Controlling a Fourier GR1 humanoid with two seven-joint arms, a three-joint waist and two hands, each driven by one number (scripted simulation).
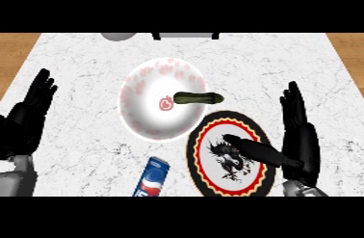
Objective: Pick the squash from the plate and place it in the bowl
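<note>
The squash (pixel 200 97) lies in the bowl (pixel 142 83), off the plate (pixel 206 136), so both the right hand (pixel 298 131) and left hand (pixel 28 112) stand spread, holding nothing.

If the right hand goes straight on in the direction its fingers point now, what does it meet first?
Probably nothing. The right hand is open, its fingers pointing toward the counter's far edge, right of the bowl and the squash. Only bare counter shows ahead, though depth is unclear.
</note>
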